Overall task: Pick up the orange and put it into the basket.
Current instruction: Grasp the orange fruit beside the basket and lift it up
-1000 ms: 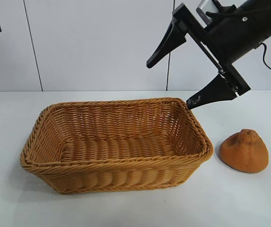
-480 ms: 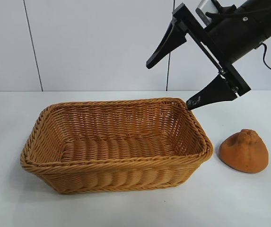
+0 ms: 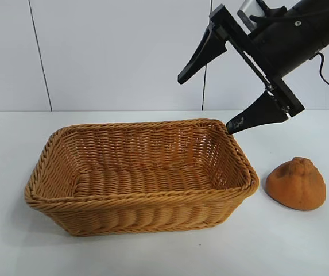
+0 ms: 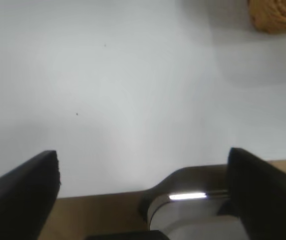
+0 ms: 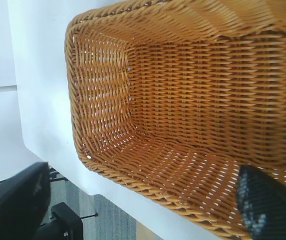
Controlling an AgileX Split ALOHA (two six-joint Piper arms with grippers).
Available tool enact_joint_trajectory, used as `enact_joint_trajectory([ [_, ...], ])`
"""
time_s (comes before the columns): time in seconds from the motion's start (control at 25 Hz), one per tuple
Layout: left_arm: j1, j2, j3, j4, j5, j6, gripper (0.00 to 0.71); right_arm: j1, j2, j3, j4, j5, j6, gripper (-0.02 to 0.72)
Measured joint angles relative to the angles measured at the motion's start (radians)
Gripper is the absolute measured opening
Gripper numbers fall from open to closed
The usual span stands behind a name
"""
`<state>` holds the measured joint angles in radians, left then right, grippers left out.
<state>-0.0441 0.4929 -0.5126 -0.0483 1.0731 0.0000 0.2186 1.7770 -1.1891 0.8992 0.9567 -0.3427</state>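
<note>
Fingers spread wide on right gripper (image 3: 205, 101) above woven wicker basket (image 3: 144, 202); knobbly matte orange (image 3: 297, 184) only in exterior view; left gripper (image 4: 143, 185) open too.

1. The basket (image 3: 141, 175) filled the centre of the frame; its interior lay bare and open from above.
2. The orange (image 3: 297, 183) sat at lower right, just beside the basket's right end, with bare worktop (image 3: 302, 241) in front of it and to its right.
3. The right tool (image 3: 233, 86) hung spread wide at upper right, above the basket's far right corner.
</note>
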Motion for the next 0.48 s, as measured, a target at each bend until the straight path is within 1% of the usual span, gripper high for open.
enact_joint_trajectory([
  [0.04,0.000,-0.075,0.005,-0.001,-0.005,0.000,0.644,0.000,0.000,0.000,0.000,0.000,0.000,0.694],
  [0.12,0.000,-0.142,0.007,-0.001,-0.008,0.000,0.644,0.000,0.000,0.000,0.000,0.000,0.000,0.694],
  [0.48,0.000,-0.346,0.007,-0.002,-0.008,0.000,0.645,0.000,0.000,0.000,-0.003,0.010,0.000,0.694],
])
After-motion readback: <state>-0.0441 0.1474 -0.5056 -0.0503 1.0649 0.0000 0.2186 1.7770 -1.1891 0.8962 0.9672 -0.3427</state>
